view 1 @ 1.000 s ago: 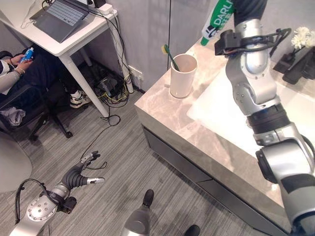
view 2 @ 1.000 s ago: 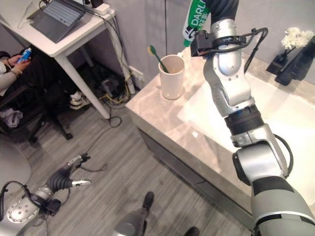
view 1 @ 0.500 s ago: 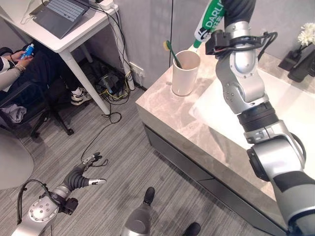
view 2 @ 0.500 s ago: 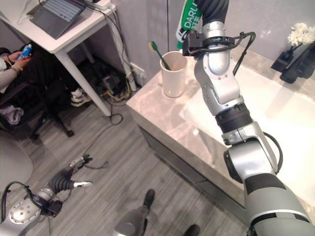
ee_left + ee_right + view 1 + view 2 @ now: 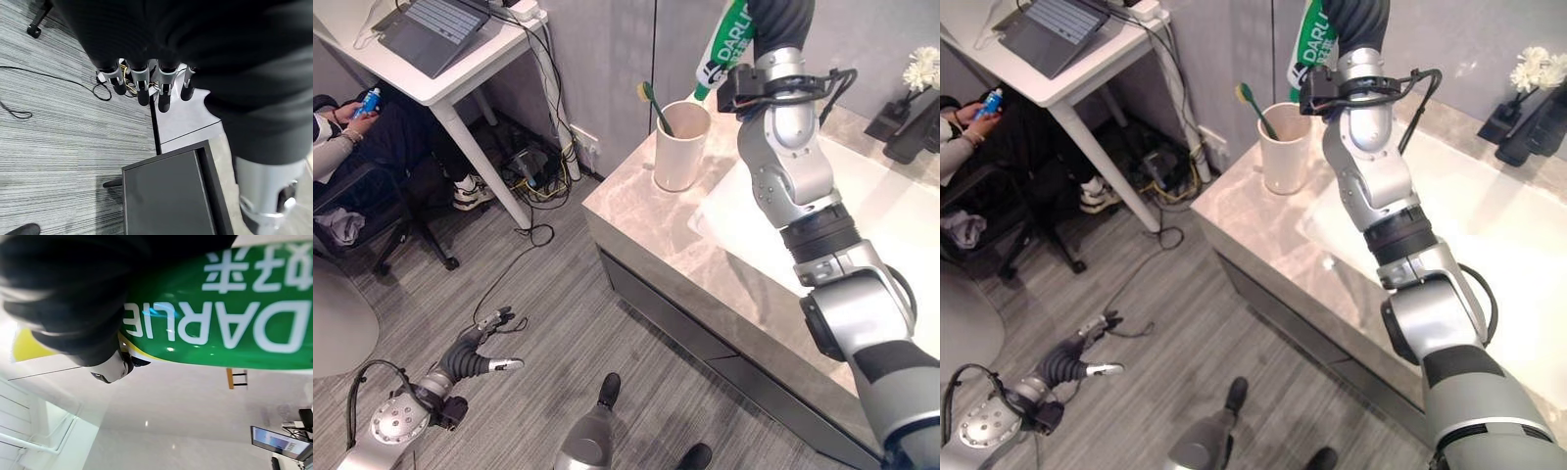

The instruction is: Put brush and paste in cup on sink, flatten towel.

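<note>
A white desk stands at the far left with an open laptop on its top and a tangle of cables on the floor beneath. A seated person beside it holds a small blue object. White flowers stand at the far right of the counter.

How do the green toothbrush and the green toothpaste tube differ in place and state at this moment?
The green toothbrush stands slanted inside the cream cup, its head above the rim; the green toothpaste tube is outside the cup, held above it by the right robot hand. No hand touches the toothbrush. The tube looks far wider than the thin brush. Both are green.
</note>
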Tool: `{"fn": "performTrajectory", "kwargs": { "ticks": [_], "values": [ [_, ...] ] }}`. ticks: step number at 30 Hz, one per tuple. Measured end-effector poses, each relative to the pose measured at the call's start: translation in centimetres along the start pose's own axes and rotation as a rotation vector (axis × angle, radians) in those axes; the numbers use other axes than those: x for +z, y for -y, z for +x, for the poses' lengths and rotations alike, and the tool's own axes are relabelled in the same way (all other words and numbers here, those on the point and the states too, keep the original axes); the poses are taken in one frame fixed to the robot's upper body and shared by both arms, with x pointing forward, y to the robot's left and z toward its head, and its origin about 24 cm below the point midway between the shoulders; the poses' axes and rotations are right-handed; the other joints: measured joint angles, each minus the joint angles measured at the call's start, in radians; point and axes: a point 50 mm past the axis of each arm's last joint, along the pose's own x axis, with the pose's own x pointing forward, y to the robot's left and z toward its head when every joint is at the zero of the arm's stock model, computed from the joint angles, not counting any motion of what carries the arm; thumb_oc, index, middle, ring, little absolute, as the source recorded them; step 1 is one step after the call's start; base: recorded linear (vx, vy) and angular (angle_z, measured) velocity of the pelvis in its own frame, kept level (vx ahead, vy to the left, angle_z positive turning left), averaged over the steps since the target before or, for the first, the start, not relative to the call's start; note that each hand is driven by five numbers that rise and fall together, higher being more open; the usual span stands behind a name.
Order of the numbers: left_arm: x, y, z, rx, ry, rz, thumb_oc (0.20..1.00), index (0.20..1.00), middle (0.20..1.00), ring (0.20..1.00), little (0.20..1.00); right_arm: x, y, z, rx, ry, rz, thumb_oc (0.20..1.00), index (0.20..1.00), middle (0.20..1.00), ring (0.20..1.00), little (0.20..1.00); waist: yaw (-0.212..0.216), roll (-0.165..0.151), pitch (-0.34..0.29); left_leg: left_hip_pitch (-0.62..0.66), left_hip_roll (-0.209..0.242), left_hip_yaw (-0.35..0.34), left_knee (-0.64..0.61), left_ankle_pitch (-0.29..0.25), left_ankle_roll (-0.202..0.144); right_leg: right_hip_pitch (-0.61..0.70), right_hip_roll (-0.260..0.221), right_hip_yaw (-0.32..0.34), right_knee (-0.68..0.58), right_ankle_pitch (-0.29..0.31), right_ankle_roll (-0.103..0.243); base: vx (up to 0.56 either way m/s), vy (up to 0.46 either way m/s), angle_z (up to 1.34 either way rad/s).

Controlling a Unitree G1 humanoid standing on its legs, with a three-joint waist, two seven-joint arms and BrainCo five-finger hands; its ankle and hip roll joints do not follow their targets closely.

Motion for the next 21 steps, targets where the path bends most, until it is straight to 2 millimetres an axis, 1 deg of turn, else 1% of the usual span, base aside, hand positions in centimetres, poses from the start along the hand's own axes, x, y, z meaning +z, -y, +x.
{"fn": "performTrajectory", "kwargs": {
  "ticks": [6, 7, 8, 9, 10, 11, 16, 17, 21],
  "values": [
    [0.0, 0.0, 0.0, 0.0, 0.001, -0.003, 1.0, 1.0, 1.0, 1.0, 1.0, -0.2, -0.1, 0.0, -0.002, -0.007, 0.004, 0.2, 0.2, 0.2, 0.2, 0.2, 0.002, 0.0, 0.0, -0.001, -0.001, -0.002, 0.0, 0.0, 0.0, 0.0, 0.0, -0.002, 0.0, 0.0, 0.0, 0.0, 0.0, 0.0],
    [0.3, 0.9, 1.5, -0.006, 0.022, -0.023, 1.0, 1.0, 1.0, 1.0, 1.0, -1.2, -0.6, -0.2, -0.019, -0.038, 0.029, 0.2, 0.2, 0.2, 0.2, 0.2, -0.001, 0.006, -0.005, -0.002, -0.003, -0.002, 0.0, 0.0, 0.0, 0.0, 0.001, 0.0, 0.0, 0.0, 0.0, 0.0, 0.0, 0.0],
    [1.3, 1.9, 2.5, -0.038, 0.069, -0.035, 1.0, 1.0, 1.0, 1.0, 1.0, -2.6, -1.2, -0.4, -0.033, -0.102, 0.034, 0.2, 0.2, 0.2, 0.2, 0.2, -0.007, 0.005, -0.005, -0.004, 0.0, -0.001, 0.0, 0.001, 0.001, -0.002, 0.001, 0.0, 0.0, 0.0, 0.0, 0.0, 0.0, 0.0],
    [2.1, 2.0, 2.7, -0.043, 0.103, -0.035, 1.0, 1.0, 1.0, 1.0, 1.0, -3.1, -1.4, -0.5, -0.039, -0.123, 0.037, 0.2, 0.2, 0.2, 0.2, 0.2, -0.01, 0.0, -0.007, -0.008, 0.002, -0.002, 0.0, 0.001, 0.001, -0.006, 0.003, 0.0, 0.0, 0.0, 0.0, 0.01, 0.036, -0.02],
    [3.4, 1.9, 2.7, -0.041, 0.161, -0.039, 1.0, 1.0, 1.0, 1.0, 1.0, -3.3, -1.3, -0.6, -0.05, -0.137, 0.032, 0.2, 0.2, 0.2, 0.2, 0.2, -0.009, -0.004, -0.007, -0.013, 0.002, -0.002, 0.0, 0.001, 0.001, -0.012, 0.003, 0.0, 0.0, 0.0, 0.0, 0.0, 0.0, 0.0],
    [3.6, 1.7, 2.6, -0.032, 0.174, -0.045, 1.0, 1.0, 1.0, 1.0, 1.0, -3.3, -1.3, -0.6, -0.051, -0.138, 0.032, 0.2, 0.2, 0.2, 0.2, 0.2, -0.007, -0.003, -0.007, -0.013, 0.001, -0.001, 0.0, 0.001, 0.001, -0.013, 0.001, 0.001, 0.0, 0.0, 0.0, 0.0, 0.0, 0.0],
    [3.3, 1.2, 2.5, -0.006, 0.159, -0.055, 1.0, 1.0, 1.0, 1.0, 1.0, -3.4, -1.3, -0.6, -0.054, -0.142, 0.029, 0.2, 0.2, 0.2, 0.2, 0.2, -0.008, -0.003, -0.007, -0.014, -0.003, -0.001, 0.0, 0.001, 0.001, -0.014, -0.003, 0.001, 0.0, 0.0, 0.0, 0.0, 0.0, 0.0],
    [2.9, 1.0, 2.5, 0.004, 0.143, -0.056, 1.0, 1.0, 1.0, 1.0, 1.0, -3.4, -1.2, -0.6, -0.056, -0.147, 0.026, 0.2, 0.2, 0.2, 0.2, 0.2, -0.009, -0.003, -0.007, -0.015, -0.003, -0.001, 0.0, 0.001, 0.001, -0.015, -0.003, 0.001, 0.0, 0.0, 0.0, 0.0, 0.0, 0.0],
    [2.7, 1.1, 2.6, 0.016, 0.141, -0.072, 1.0, 1.0, 1.0, 1.0, 1.0, -3.6, -1.2, -0.6, -0.056, -0.157, 0.021, 0.2, 0.2, 0.2, 0.2, 0.2, -0.008, -0.001, -0.006, -0.016, -0.003, -0.002, 0.0, 0.001, 0.001, -0.015, -0.003, 0.0, 0.0, 0.0, 0.0, 0.0, 0.0, 0.0]
  ]
}}
